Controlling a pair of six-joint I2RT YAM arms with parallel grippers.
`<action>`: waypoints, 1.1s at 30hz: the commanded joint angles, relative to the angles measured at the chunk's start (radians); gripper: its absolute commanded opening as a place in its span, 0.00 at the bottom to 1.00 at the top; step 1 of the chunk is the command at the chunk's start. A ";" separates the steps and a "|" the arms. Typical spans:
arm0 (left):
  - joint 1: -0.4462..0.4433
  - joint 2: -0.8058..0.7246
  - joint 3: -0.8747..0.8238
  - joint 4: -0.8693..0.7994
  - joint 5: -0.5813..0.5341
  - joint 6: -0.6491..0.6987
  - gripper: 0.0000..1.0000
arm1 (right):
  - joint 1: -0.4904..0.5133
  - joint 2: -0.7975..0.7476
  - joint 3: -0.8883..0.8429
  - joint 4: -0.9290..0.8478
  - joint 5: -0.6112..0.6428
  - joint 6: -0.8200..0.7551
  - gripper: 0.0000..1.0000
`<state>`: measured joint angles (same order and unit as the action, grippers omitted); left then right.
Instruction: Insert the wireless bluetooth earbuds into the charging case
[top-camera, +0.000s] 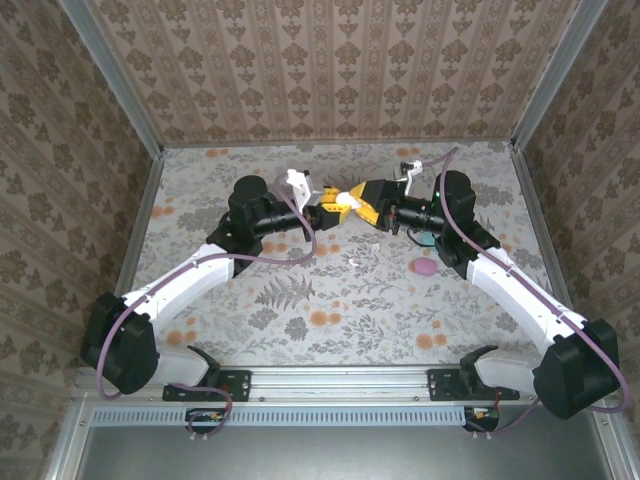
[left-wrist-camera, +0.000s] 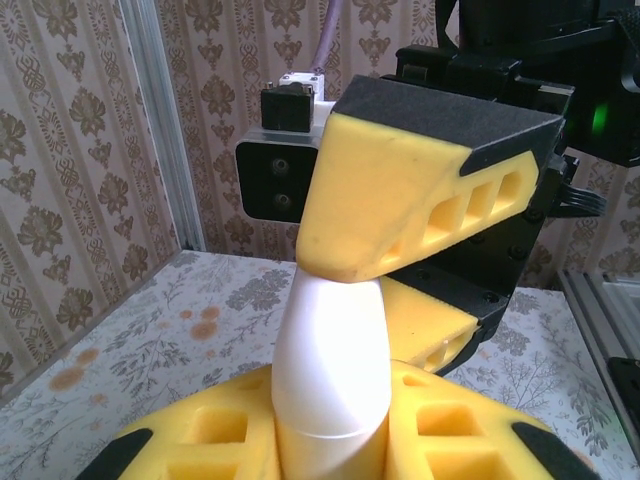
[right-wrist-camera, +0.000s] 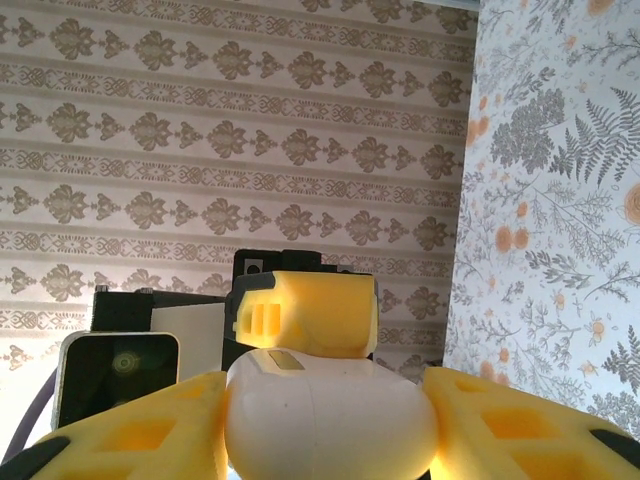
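The left gripper (top-camera: 333, 210) pinched narrowly shut on a white pebble-shaped plastic charging case (left-wrist-camera: 330, 370). The right gripper (top-camera: 366, 202) closed on its opposite end. Two tiny white plastic earbuds (top-camera: 352, 262) lay well apart from both, toward their bases.

Things counted on the counter (top-camera: 300, 330)
Two arms are counted, a left arm (top-camera: 190, 278) and a right arm (top-camera: 512, 288); one white case (top-camera: 346, 199), one pink pebble-shaped piece (top-camera: 424, 266) and two small white buds (top-camera: 353, 262) are seen.

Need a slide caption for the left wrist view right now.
Left gripper clamps a white charging case, a yellow finger of the right gripper resting on its tip.
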<state>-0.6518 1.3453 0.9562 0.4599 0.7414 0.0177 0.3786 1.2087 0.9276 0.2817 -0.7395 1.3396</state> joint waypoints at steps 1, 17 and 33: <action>-0.005 0.000 0.015 0.008 0.008 -0.001 0.26 | 0.010 0.004 -0.003 0.051 0.000 0.023 0.47; -0.002 0.011 0.000 0.070 0.009 -0.048 0.36 | 0.010 0.002 -0.035 0.126 0.017 0.062 0.45; -0.002 0.016 0.005 0.064 0.009 -0.058 0.32 | 0.010 -0.001 -0.053 0.187 0.021 0.094 0.46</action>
<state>-0.6537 1.3491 0.9562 0.5034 0.7395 -0.0235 0.3828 1.2095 0.8871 0.4149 -0.7338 1.4113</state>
